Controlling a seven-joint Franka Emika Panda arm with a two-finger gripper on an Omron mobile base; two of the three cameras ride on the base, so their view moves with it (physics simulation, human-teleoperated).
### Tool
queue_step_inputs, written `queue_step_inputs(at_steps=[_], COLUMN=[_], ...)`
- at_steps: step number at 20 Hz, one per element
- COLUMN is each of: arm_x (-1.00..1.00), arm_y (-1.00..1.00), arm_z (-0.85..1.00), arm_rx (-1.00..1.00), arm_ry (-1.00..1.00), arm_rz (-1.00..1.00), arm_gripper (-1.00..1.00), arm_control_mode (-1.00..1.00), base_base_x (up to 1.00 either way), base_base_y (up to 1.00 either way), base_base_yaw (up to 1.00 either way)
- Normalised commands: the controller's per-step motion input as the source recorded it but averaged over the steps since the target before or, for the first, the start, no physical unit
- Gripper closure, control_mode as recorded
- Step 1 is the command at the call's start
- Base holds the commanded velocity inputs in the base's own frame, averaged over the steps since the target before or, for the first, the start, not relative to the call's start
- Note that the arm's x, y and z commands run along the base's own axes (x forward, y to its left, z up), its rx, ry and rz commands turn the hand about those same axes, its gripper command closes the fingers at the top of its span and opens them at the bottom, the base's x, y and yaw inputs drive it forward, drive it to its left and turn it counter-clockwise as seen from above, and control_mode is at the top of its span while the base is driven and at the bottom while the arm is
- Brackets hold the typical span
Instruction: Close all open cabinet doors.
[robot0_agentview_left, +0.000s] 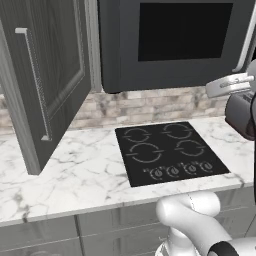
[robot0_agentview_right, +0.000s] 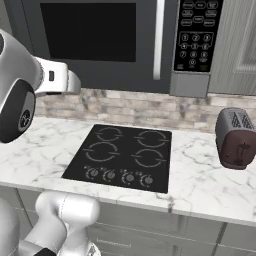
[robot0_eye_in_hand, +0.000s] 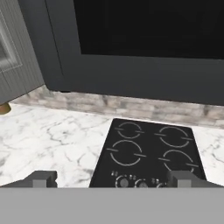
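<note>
Door hangs open over the table; pincer wide, empty; a careless swing might clip the microwave.

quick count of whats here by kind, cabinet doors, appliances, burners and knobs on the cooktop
cabinet doors: 2, the open door and the closed door
appliances: 3, the microwave, the cooktop, the toaster
burners: 4
knobs: 4
total: 13
</note>
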Motion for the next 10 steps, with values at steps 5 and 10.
queue_step_inputs(at_steps=[5,10], arm_x=[-0.46,-0.27], arm_y=[0.0,0.0], arm_z=[0.0,0.0], arm_rx=[0.0,0.0], arm_ry=[-0.05,-0.01], arm_rz=[0.0,-0.01], arm_gripper=[-1.0,-1.0], arm_control_mode=[-1.0,-1.0], base_base_x=[0.0,0.0], base_base_y=[0.0,0.0], base_base_yaw=[0.0,0.0])
